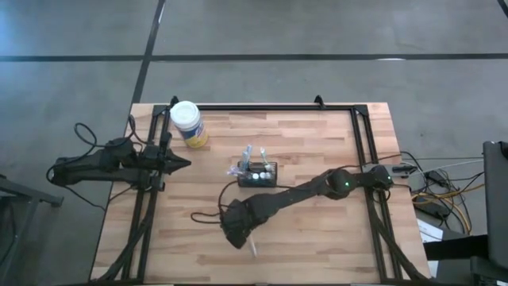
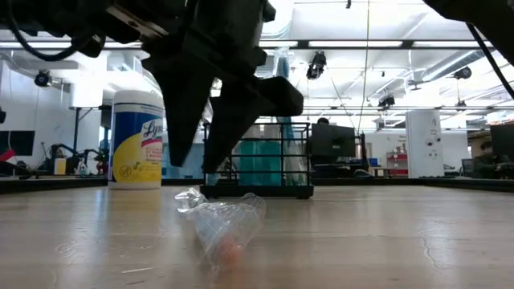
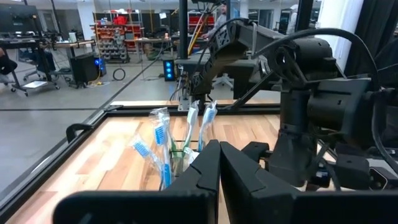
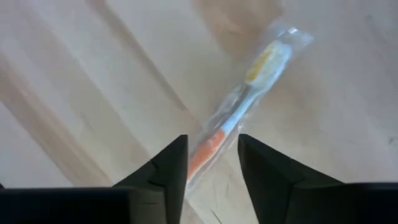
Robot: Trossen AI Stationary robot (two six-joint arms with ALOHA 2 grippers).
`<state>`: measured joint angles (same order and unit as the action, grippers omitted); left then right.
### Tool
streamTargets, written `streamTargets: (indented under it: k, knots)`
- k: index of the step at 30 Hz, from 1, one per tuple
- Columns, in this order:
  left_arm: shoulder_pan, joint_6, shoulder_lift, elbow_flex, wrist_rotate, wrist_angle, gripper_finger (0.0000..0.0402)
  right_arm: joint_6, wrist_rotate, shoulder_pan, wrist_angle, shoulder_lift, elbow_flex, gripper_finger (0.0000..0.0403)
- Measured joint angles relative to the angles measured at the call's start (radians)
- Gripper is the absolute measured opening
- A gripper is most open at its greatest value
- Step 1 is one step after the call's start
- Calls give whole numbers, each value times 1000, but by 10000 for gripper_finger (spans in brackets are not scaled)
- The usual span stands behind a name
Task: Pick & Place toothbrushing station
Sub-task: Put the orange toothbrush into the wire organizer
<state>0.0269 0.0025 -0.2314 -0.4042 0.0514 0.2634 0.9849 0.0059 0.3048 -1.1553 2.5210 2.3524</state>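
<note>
Fingers of the right gripper [image 4: 211,163] stand apart just above a wrapped toothbrush [image 4: 245,112] lying flat on the counter [image 1: 317,238], not clamped on it. Toothbrushing station [image 1: 260,174] sits mid-counter, several brushes upright inside. Left gripper [image 3: 219,180], fingers together, waits at the counter's left edge near a yellow canister [image 1: 188,124].
</note>
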Motion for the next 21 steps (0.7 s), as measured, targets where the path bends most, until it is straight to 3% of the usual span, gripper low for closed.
streamTargets:
  k: [9, 21]
  knots:
    - [0, 0, 0, 0, 0, 0, 12, 196, -57, 3, 7, -8, -2, 192]
    - [0, 1, 0, 0, 0, 0, 12, 259, -62, 12, 5, 70, -5, 199]
